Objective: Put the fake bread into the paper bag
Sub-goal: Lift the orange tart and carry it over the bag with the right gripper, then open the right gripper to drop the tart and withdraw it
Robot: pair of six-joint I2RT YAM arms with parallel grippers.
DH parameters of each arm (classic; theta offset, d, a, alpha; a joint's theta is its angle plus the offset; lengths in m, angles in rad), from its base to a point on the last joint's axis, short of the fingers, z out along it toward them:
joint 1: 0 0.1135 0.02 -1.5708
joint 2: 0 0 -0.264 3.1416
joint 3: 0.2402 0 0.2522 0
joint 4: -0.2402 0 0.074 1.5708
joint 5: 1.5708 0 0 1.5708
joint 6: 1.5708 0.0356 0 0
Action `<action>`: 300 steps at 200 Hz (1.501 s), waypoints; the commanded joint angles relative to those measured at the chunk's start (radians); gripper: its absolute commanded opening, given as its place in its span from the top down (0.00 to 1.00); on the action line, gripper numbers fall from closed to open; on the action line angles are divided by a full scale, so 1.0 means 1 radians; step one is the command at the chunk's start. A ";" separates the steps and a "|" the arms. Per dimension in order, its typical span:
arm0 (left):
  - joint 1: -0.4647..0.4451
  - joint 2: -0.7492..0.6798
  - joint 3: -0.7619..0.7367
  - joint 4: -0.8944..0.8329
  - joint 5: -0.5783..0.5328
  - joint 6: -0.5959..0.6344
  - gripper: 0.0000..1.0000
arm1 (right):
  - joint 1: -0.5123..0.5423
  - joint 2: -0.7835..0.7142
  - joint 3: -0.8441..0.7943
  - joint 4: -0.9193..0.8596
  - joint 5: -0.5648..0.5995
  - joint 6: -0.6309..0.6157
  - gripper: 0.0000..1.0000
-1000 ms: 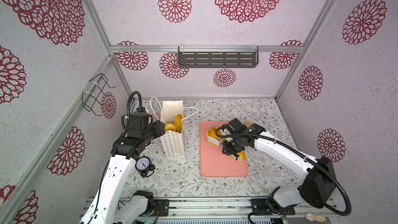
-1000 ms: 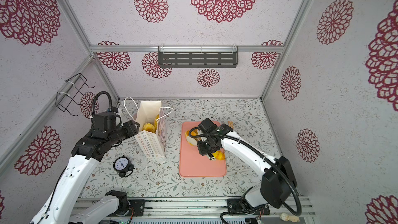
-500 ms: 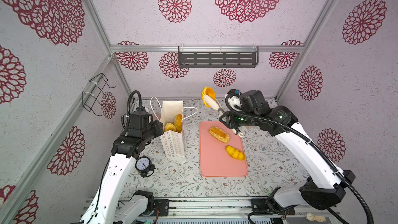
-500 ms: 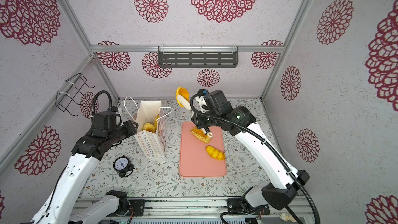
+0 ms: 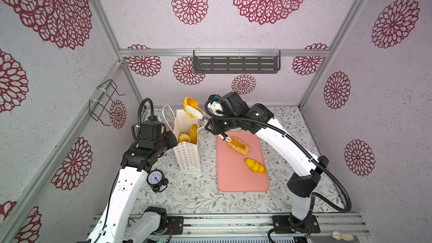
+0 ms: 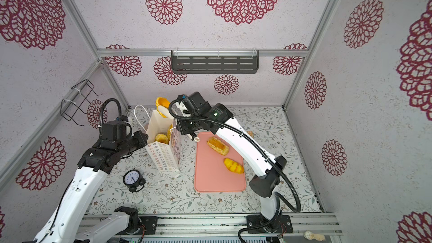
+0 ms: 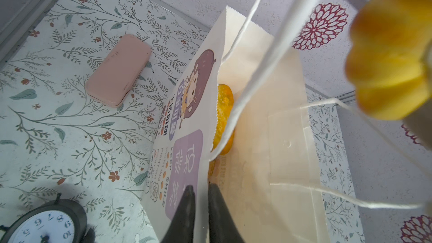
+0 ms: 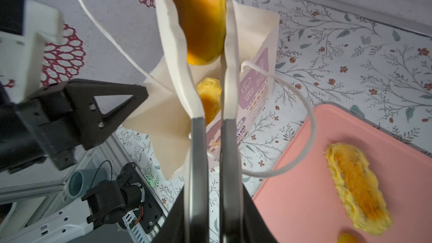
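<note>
Released early from white-tipped tongs point(image 8: 198, 150) clamped in the right gripper point(image 8: 212, 197), the cupped golden toy bread point(image 8: 201, 19) could be dropped outside the tall white paper bag point(image 5: 189, 157) — its rim pinched by the left gripper point(image 7: 201, 190).

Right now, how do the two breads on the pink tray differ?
The long pastry is flat, with pale edges and a browned middle; the ridged roll is shorter, plumper and brighter yellow-orange. The long pastry lies farther back, the ridged roll nearer the front. Both lie slanted the same way on the pink tray.
</note>
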 commanded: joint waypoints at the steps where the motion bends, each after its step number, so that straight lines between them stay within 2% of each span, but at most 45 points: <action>1: 0.006 0.008 -0.002 0.021 0.004 -0.003 0.89 | 0.012 -0.043 0.030 0.016 -0.006 -0.020 0.69; 75: 0.006 0.004 -0.008 0.029 0.006 -0.013 0.92 | 0.037 0.000 0.004 -0.027 0.001 -0.047 0.65; 180: 0.007 0.005 -0.005 0.024 0.009 -0.008 0.92 | 0.044 -0.009 0.004 -0.009 0.011 -0.046 0.47; 209: 0.007 0.005 -0.001 0.019 0.009 -0.007 0.92 | 0.045 -0.026 0.004 0.005 0.033 -0.044 0.47; 261: 0.006 -0.005 0.007 0.007 0.008 -0.001 0.91 | 0.011 -0.142 -0.027 0.003 0.154 -0.053 0.52; 283: 0.006 -0.011 0.013 -0.001 0.005 0.006 0.90 | -0.042 -0.242 -0.124 0.015 0.190 -0.048 0.53; 300: 0.007 -0.015 0.019 -0.008 0.000 0.011 0.88 | -0.113 -0.344 -0.247 0.035 0.175 -0.039 0.52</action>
